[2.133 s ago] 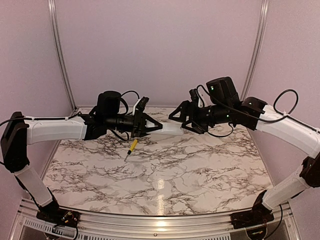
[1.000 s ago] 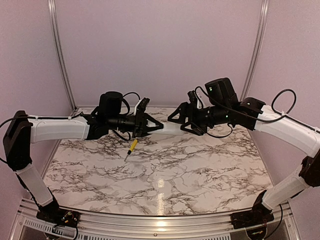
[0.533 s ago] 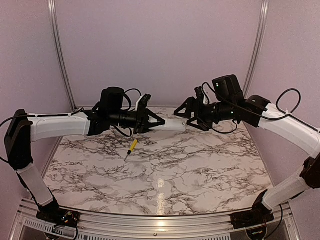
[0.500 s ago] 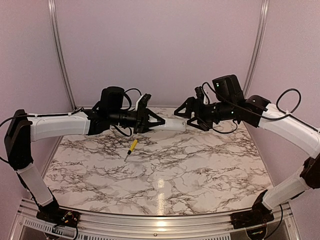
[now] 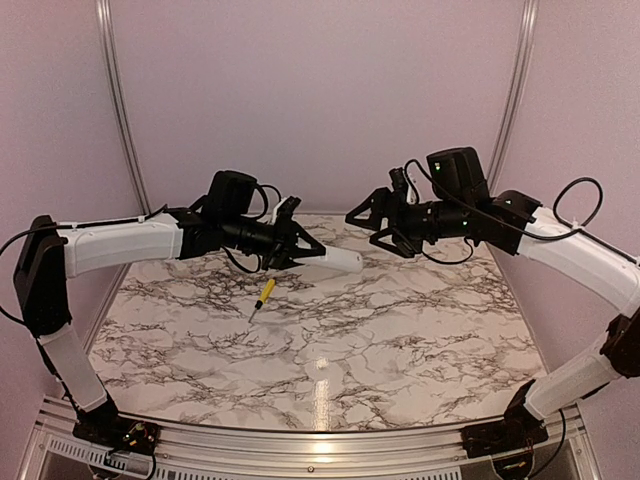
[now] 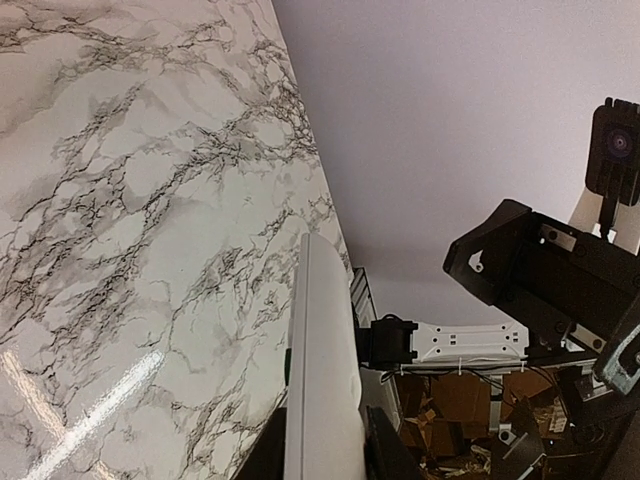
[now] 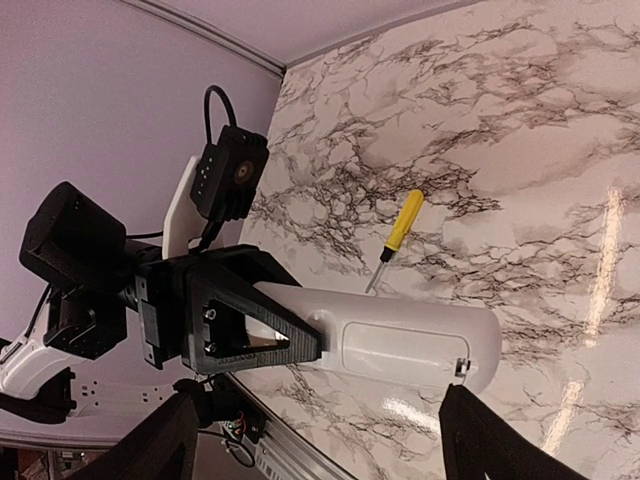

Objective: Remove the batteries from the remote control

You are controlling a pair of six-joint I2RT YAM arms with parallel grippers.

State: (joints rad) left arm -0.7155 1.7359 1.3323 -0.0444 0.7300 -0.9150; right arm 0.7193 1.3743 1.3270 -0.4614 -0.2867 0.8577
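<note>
The remote control [image 5: 340,260] is held above the table [image 5: 400,340], clear of the marble-patterned surface. It lies roughly level, with its free end tipped slightly down. One end sits between the fingers of the left gripper [image 5: 314,252]. The other end projects outward from that gripper, toward the right arm.

In the right wrist view, the remote control [image 7: 400,340] shows a face with a rectangular panel outline and a small tab near its rounded free end. The batteries cannot be seen in any view.

The left gripper [image 7: 300,335] is clamped narrowly on the remote control, with one triangular black finger [image 7: 245,320] lying along its near side. In the left wrist view the white bar [image 6: 320,380] runs straight out from between the fingers.

The right gripper [image 5: 362,224] stands with its jaws spread wide and holds nothing. It is near the free end of the remote control, slightly higher and farther back, and does not touch it.

A yellow-handled screwdriver [image 5: 263,294] lies on the table below the left gripper.
</note>
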